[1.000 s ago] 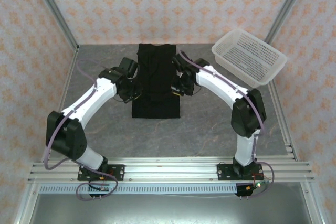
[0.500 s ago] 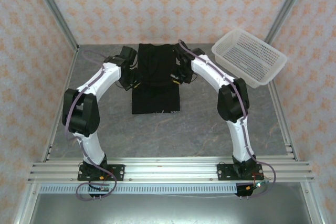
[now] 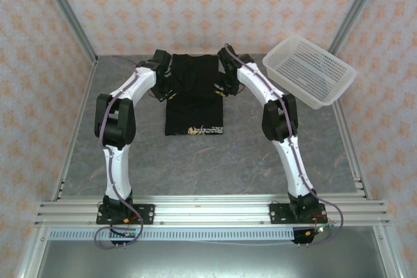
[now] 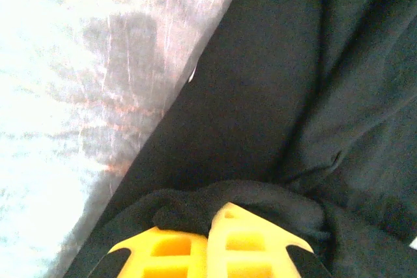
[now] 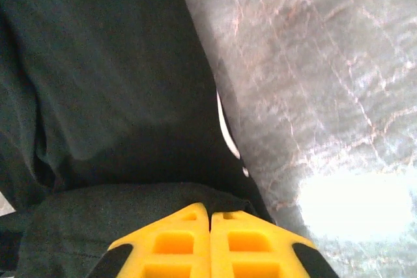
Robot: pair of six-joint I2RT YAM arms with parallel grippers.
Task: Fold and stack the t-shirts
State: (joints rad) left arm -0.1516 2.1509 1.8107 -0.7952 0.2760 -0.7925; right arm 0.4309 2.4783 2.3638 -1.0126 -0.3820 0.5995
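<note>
One black t-shirt (image 3: 193,105) lies folded at the back middle of the table, a strip of its print (image 3: 202,129) showing along the near edge. My left gripper (image 3: 167,88) is at its left edge and my right gripper (image 3: 220,86) at its right edge. In the left wrist view the yellow fingers (image 4: 176,245) stand together, and the left gripper (image 4: 212,216) is shut on a bunched fold of the t-shirt (image 4: 273,83). In the right wrist view the right gripper (image 5: 210,211) is nearly closed, with a fold of the t-shirt (image 5: 117,83) at its tips.
A white mesh basket (image 3: 309,69) stands at the back right, close to the right arm's elbow. Grey marbled table (image 3: 195,167) stretches bare in front of the shirt. Patterned walls and metal posts close in the back and sides.
Both grippers have moved toward the back of the table, carrying cloth with them. The shirt now looks shorter, and its printed strip has come into sight at the near edge.
</note>
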